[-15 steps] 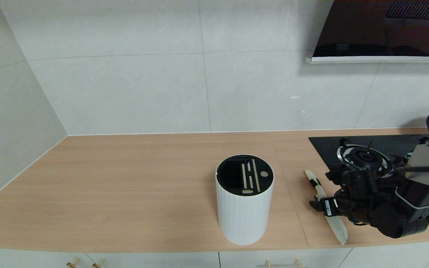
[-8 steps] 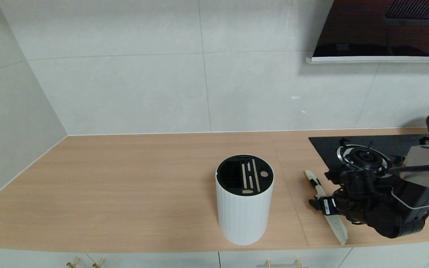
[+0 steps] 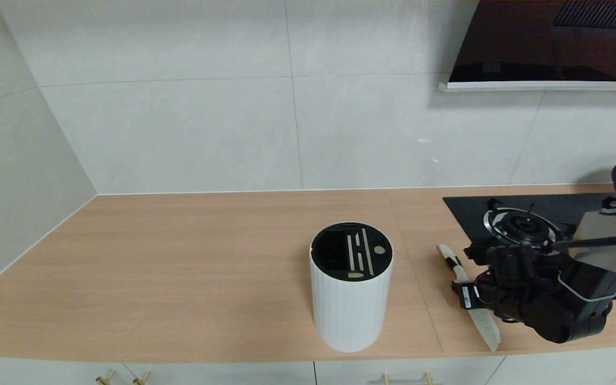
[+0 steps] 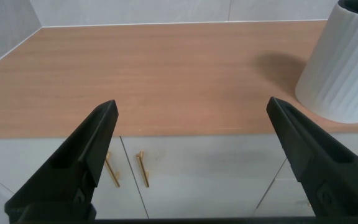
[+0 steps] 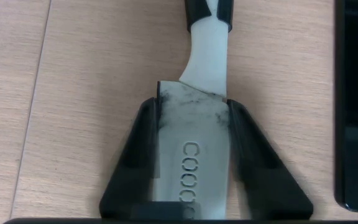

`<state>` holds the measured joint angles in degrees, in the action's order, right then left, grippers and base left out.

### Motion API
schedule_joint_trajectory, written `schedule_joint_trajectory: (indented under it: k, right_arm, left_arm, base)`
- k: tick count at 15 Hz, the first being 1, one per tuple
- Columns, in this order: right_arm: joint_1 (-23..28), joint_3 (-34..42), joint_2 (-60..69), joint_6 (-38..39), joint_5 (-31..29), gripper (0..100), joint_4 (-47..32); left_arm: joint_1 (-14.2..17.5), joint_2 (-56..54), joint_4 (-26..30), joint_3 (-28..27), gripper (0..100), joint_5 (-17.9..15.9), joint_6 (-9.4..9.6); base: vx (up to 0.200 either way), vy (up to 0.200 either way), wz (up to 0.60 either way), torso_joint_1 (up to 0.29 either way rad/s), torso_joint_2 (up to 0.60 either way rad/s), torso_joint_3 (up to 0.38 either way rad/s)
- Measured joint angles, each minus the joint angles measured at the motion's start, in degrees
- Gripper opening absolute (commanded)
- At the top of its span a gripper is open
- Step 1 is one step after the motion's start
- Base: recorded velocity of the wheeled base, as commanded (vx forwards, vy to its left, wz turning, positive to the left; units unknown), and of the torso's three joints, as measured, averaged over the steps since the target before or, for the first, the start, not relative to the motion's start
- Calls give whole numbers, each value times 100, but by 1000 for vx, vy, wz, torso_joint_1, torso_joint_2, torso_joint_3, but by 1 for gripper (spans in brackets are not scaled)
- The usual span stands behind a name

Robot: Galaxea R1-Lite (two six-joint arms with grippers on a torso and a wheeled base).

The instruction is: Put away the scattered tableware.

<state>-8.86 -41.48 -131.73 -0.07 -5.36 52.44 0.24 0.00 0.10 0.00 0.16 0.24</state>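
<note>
Now the right gripper [image 5: 192, 106] pinches the white knife [image 5: 197, 134] by its thin, stiff, slippery blade, which could chip if squeezed hard.

The right claw [image 3: 468, 295] hides the middle of the knife [image 3: 485, 325]. Past its tips, the handle [image 5: 209, 9] end is cut off. Near the left claw [image 4: 191, 107], the holder [image 4: 344, 68] is cut off.

Head overlooks counter [image 3: 179, 256], right wrist close above knife [image 5: 199, 124]
</note>
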Motion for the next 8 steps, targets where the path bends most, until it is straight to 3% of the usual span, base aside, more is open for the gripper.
schedule_joint_trajectory:
  k: [8]
  right_arm:
    - [-4, 30, 244, 184, -82, 0, 27]
  left_arm:
    - [0, 0, 0, 0, 100, 0, 2]
  base:
    - [0, 0, 0, 0, 0, 0]
